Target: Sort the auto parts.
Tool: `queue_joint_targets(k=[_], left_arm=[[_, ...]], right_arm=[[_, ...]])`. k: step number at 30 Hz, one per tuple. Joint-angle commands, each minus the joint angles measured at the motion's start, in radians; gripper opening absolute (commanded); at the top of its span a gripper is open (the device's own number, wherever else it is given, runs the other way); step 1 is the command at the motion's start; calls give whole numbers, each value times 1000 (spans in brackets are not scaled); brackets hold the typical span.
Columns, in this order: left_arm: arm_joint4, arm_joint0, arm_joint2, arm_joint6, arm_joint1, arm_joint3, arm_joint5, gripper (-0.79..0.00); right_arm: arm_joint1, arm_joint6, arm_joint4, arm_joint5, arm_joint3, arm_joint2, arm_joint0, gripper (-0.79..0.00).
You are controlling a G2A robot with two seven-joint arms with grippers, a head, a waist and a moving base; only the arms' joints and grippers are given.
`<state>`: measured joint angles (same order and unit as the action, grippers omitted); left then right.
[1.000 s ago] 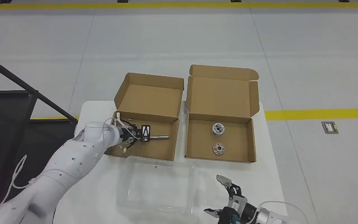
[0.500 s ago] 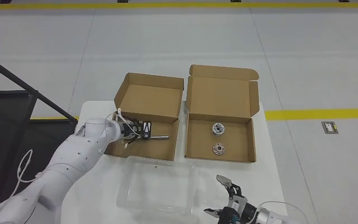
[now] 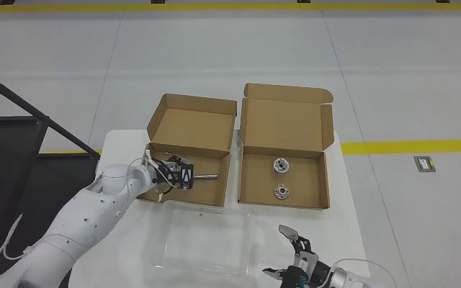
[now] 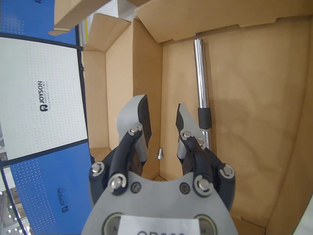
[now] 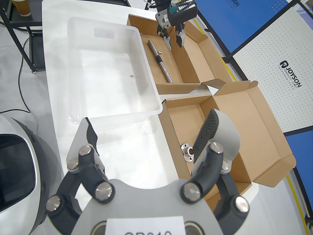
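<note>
A metal rod [image 3: 207, 176] with a black sleeve lies on the floor of the left cardboard box [image 3: 209, 190]. My left gripper [image 3: 187, 175] hangs open just above that box, beside the rod's sleeved end [image 4: 204, 117], with nothing between its fingers [image 4: 144, 113]. A small metal pin [image 4: 160, 153] lies under the gripper [image 4: 161, 103] by the box wall. Two round flanged parts [image 3: 280, 166] [image 3: 282, 191] sit in the right cardboard box [image 3: 306, 189]. My right gripper [image 3: 277, 252] is open and empty at the table's near edge, in front of the right box [image 5: 234, 113].
A clear plastic bin [image 3: 205, 241] stands in front of the left box, between both arms. Both boxes have their lids standing up at the back. A paper cup [image 5: 21, 4] sits on a dark side stand off the table's left end.
My left arm has shifted a little, and its gripper has risen slightly over the left box. The rod and the right arm have stayed put.
</note>
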<state>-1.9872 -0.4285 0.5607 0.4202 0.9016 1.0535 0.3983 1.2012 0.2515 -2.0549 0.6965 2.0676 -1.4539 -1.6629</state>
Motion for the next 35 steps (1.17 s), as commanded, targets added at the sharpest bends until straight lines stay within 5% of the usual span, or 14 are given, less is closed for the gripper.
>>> queue_joint_targets(k=[1,10,11,12,14,15,22,35], left_arm=[[-5,-58,53,-3,-39,90,-11,-465],[-23,-413,345,-88,-198,525,-102,-369],[-21,-453,374,-93,-210,563,-111,-237],[-20,-491,401,-97,-221,596,-114,0],[-19,-502,409,-99,-224,606,-113,0],[-19,-502,409,-99,-224,606,-114,-290],[-19,-502,409,-99,-224,606,-113,-33],[-19,-502,409,-99,-224,606,-113,-1]], right_arm=[[0,0,0,0,0,0,0,0],[0,0,0,0,0,0,0,0],[0,0,0,0,0,0,0,0],[0,0,0,0,0,0,0,0],[0,0,0,0,0,0,0,0],[0,0,0,0,0,0,0,-1],[0,0,0,0,0,0,0,-1],[0,0,0,0,0,0,0,0]])
